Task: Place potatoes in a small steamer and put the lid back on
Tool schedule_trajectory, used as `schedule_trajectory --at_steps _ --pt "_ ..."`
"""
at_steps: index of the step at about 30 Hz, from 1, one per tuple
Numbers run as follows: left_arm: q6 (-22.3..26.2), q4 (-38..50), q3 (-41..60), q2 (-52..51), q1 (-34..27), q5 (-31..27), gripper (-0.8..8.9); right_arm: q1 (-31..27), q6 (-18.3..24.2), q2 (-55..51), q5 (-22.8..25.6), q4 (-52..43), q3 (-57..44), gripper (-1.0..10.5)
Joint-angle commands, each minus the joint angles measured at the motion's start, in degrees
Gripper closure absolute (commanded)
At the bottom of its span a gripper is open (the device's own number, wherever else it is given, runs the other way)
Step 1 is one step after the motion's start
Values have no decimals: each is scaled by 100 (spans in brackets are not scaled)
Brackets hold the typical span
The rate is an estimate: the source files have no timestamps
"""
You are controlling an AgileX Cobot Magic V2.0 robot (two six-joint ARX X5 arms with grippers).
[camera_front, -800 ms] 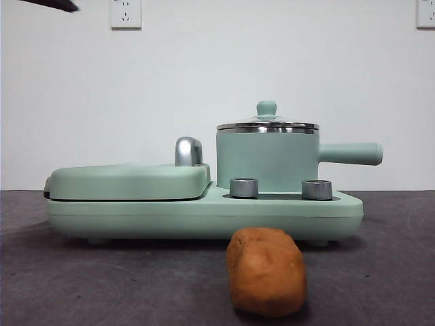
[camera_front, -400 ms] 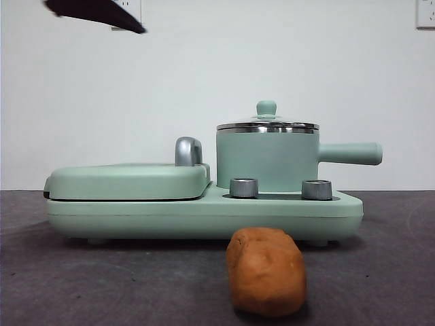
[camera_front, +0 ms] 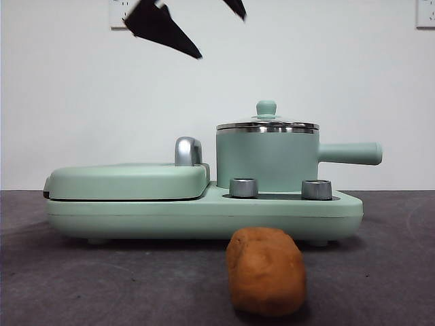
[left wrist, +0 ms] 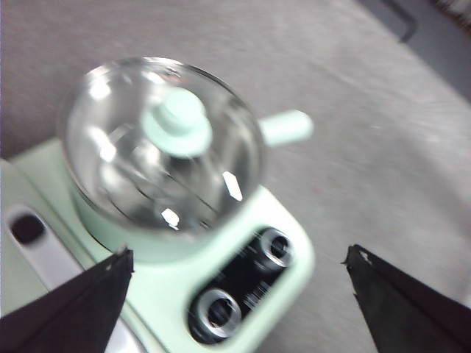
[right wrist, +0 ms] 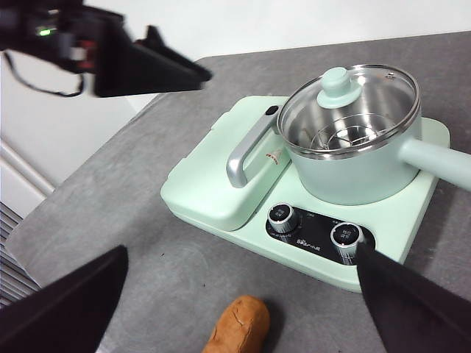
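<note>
Basically, potato is an orange-brown rough lump on the tabletop, untouched. Lid sits on steamer. Left gripper and right gripper jaws spread, holding nothing.

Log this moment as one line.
left gripper: open, above clear-glass lid | lid: on mint-green steamer pot | orange-brown potato: on table, untouched | right gripper: open, waiting
</note>
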State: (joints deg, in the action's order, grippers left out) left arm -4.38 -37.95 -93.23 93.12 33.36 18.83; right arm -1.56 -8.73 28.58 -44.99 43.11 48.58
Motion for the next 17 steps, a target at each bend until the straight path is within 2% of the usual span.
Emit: schedule_trajectory --at_steps 1,7,13,17 --pt "297 26 -457 455 127 -297 343 26 87 17 7 -22 103 454" --pt "688 372 -1102 1266 304 -841 345 122 142 17 37 -20 103 455" --pt "693 1244 -1222 1764 420 -1054 346 151 151 17 37 -20 103 455" --pt "699 1451 -1222 1982 476 -1115 346 160 153 17 37 -20 103 455"
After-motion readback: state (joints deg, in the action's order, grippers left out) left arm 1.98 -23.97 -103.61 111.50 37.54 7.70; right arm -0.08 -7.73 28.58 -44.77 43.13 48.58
